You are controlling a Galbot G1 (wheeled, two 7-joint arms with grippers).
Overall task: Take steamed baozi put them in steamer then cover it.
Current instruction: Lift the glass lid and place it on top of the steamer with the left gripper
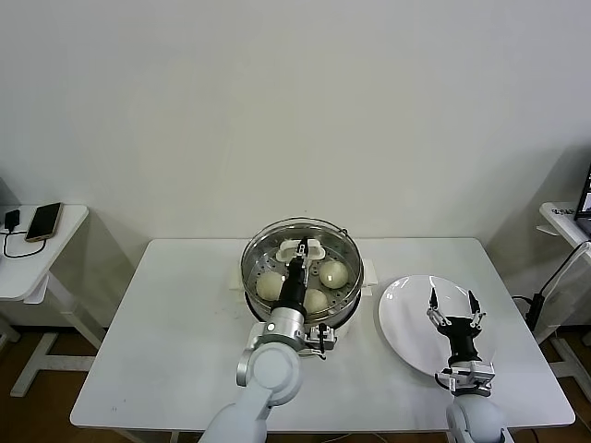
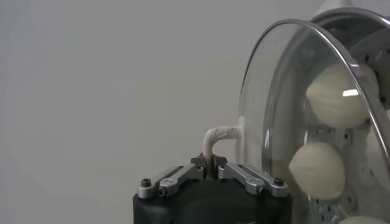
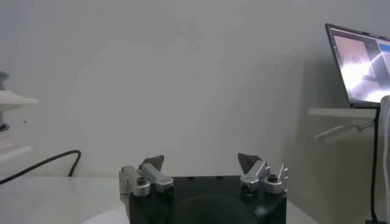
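The steel steamer [image 1: 254,277] stands at the table's middle back with several cream-white baozi [image 1: 331,272] inside. The clear glass cover [image 1: 346,242] is held just above the pot, its white bar handle [image 1: 302,248] on top. My left gripper [image 1: 300,254] reaches over the pot and is shut on that handle. In the left wrist view the handle [image 2: 216,139] runs down between the shut jaws of the left gripper [image 2: 211,162], and baozi [image 2: 317,171] show through the glass cover [image 2: 262,115]. My right gripper [image 1: 452,310] hovers open over the white plate [image 1: 395,318]; in the right wrist view the right gripper [image 3: 200,162] holds nothing.
A side table [image 1: 23,268] at the far left carries a phone [image 1: 43,221] and cable. A laptop [image 3: 359,64] sits on a stand at the far right. The white table [image 1: 166,351] has bare surface to the front left.
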